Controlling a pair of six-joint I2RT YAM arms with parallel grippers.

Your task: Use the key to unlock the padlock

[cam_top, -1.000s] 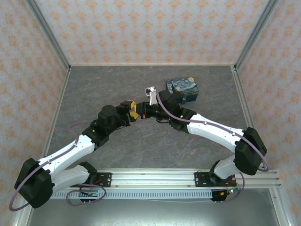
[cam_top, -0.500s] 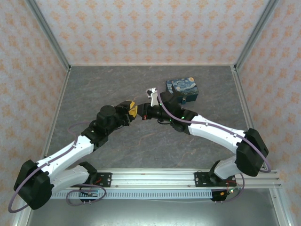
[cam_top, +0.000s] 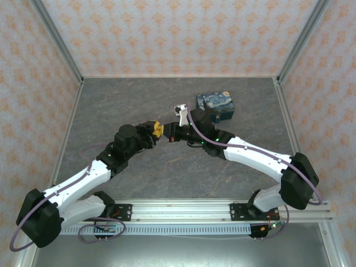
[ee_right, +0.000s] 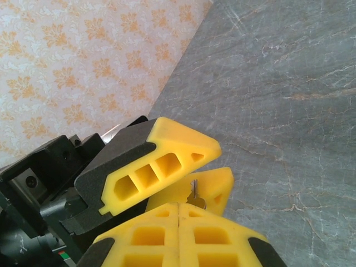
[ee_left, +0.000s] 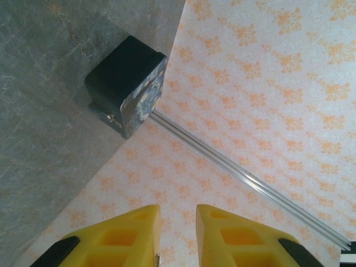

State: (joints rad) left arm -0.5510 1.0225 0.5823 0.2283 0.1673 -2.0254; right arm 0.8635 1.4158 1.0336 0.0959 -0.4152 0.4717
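The key (ee_right: 193,196), probably a light, stiff, slippery sliver, juts from the tightly closed fingers of the right gripper (ee_right: 178,207) toward the narrowly parted left gripper (ee_left: 178,211), which should likely pinch its flat faces squarely.

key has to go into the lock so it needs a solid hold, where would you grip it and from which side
Likely across its flat faces: the key is a thin sliver seemingly against one finger of the left gripper, so closing those fingers from both sides would clamp it. Head and blade are too small to tell.
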